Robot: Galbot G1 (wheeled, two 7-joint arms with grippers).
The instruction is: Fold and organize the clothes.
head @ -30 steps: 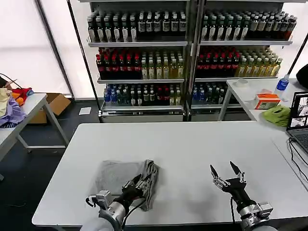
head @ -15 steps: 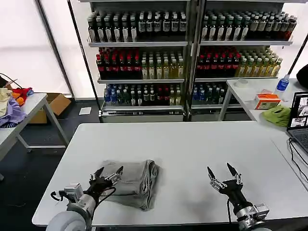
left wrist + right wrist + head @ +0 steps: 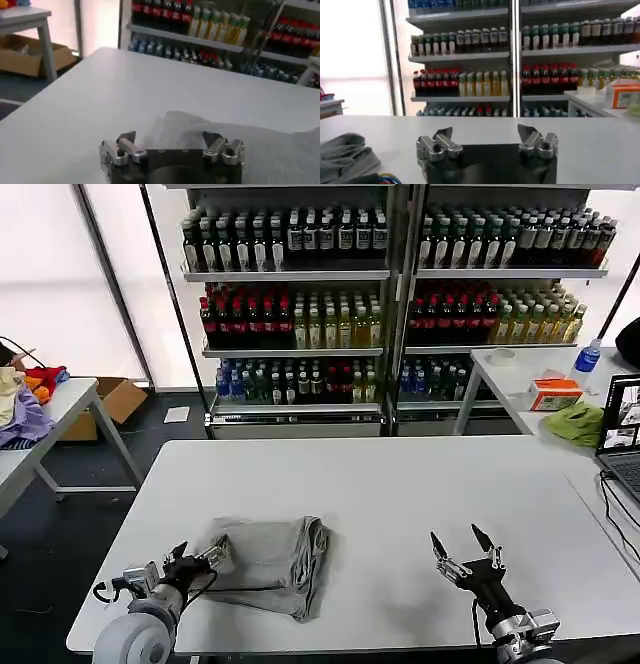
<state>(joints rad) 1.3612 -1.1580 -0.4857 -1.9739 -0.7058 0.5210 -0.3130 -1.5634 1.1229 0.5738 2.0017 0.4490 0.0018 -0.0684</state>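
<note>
A: Start nearest. Where is the left gripper (image 3: 197,562)?

B: Low at the near left of the white table (image 3: 400,484), at about 8 o'clock from the table's middle. Its fingers are spread apart and grasp nothing. From its wrist camera the left gripper (image 3: 170,142) has both tips parted over the tabletop, with the grey cloth just past them.

A: And the clothes?

B: A folded light grey bundle, the clothes (image 3: 268,561), lies flat on the table just at 3 o'clock of that gripper. The gripper's tips sit at the bundle's left edge; whether they touch the cloth I cannot tell. The thicker, rolled-looking folds are on the bundle's right side. In the left wrist view the cloth (image 3: 240,145) spreads beyond the fingers towards the far side.

A: The other arm?

B: The right gripper (image 3: 466,552) is at about 4 o'clock from the table's middle, well apart from the bundle, which lies at its 9 o'clock. Its fingers are splayed wide, empty, pointing up and away. In its own camera the right gripper (image 3: 487,136) is parted over bare table, and the grey folds (image 3: 345,152) show off to one side.

A: Farther back?

B: At 12 o'clock, beyond the table, stand shelves of bottles (image 3: 390,294). At 2 o'clock a second table carries an orange box (image 3: 555,394) and a green cloth (image 3: 577,424), with a laptop (image 3: 622,439) at the edge.
</note>
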